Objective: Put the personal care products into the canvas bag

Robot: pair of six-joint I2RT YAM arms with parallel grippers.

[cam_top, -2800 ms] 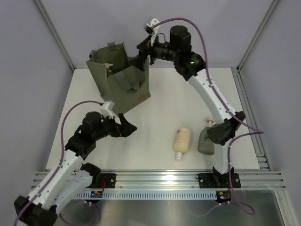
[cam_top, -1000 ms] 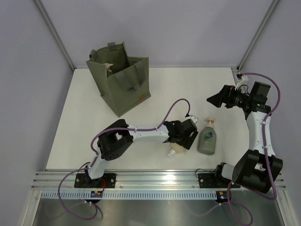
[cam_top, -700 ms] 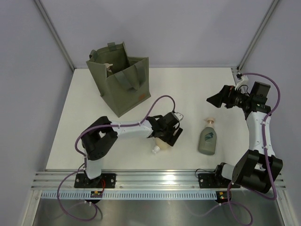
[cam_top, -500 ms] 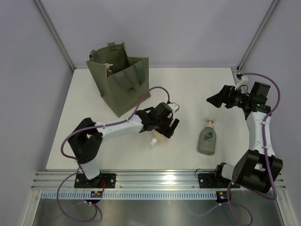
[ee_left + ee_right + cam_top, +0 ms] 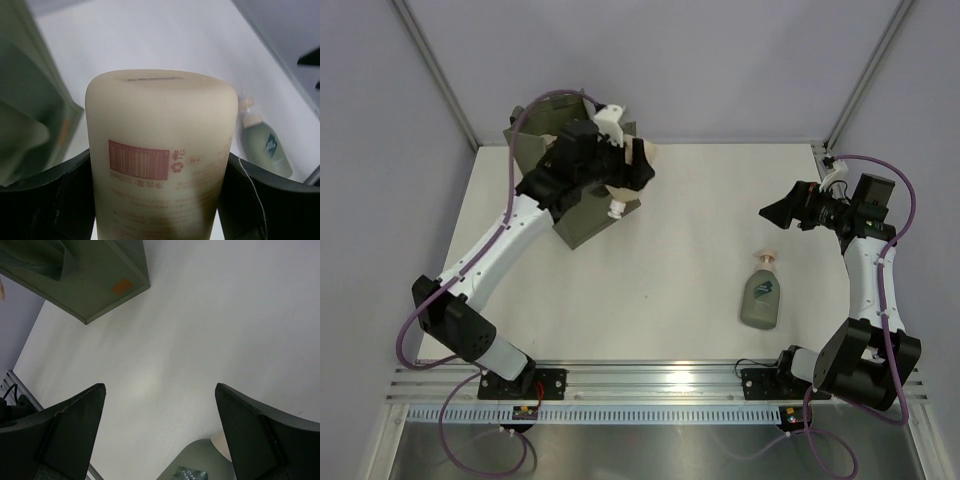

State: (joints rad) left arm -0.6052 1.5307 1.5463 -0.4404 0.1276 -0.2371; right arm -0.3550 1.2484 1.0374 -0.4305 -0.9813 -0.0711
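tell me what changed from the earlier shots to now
The left gripper closed its jaws on the cream bottle, lifted it from near the front edge and carried it back-left to the top of the canvas bag. The right gripper, first at the bag, withdrew to the right and then held still, open. The grey-green pump bottle and the bag stayed put.
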